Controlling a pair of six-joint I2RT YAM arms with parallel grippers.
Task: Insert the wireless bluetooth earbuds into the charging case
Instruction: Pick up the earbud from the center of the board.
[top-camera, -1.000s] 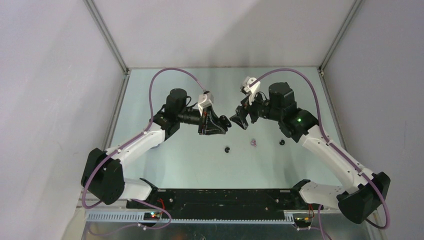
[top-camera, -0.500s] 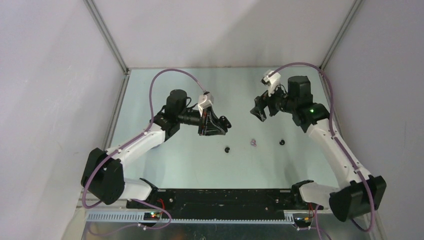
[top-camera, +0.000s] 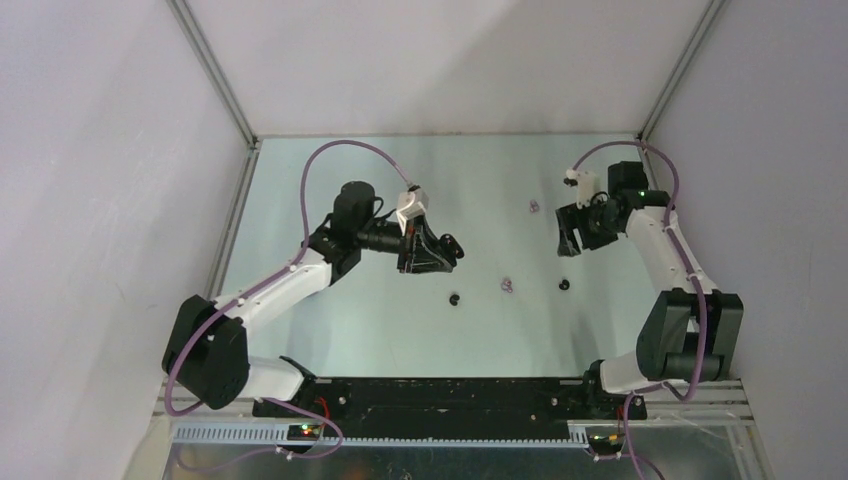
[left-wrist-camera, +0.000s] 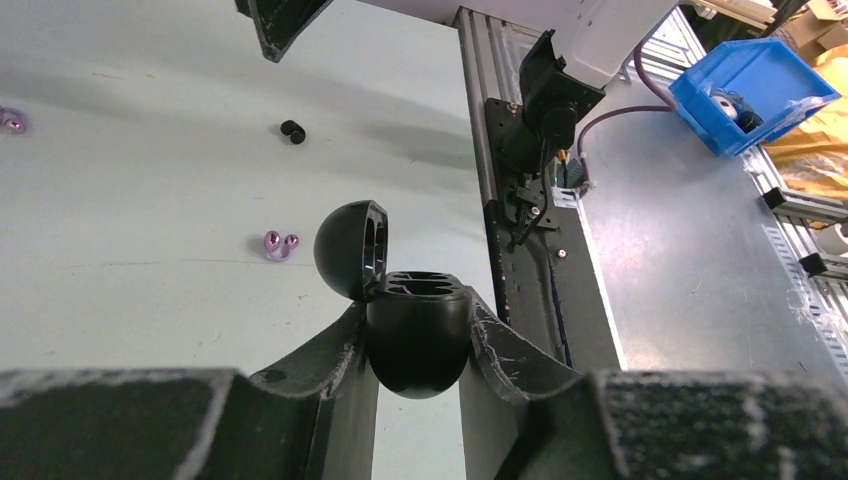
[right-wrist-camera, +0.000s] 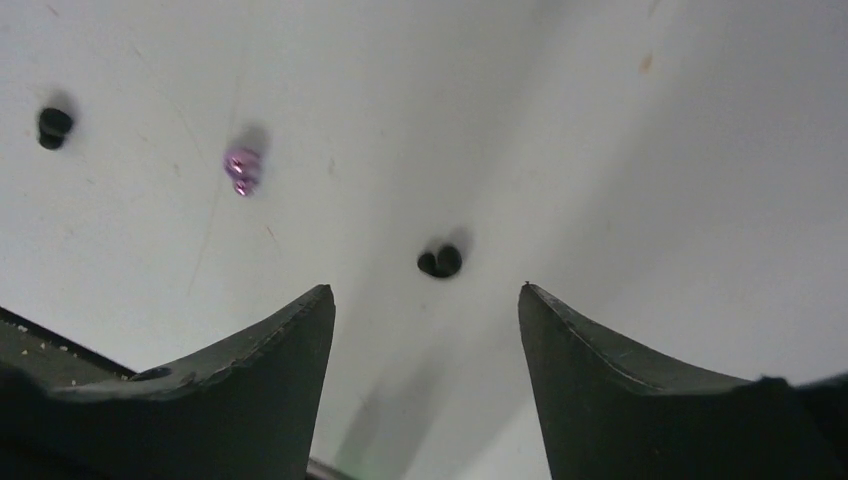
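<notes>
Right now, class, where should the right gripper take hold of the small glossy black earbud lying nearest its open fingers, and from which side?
Probably pinch the small glossy black earbud across its rounded body, coming down from above with the right gripper: it lies low on the pale table, just ahead of the open jaws.

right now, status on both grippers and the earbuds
Left gripper shut on open charging case. Right gripper open above black earbud. Purple earbud and second black earbud loose on table. Nothing blocking.
</notes>
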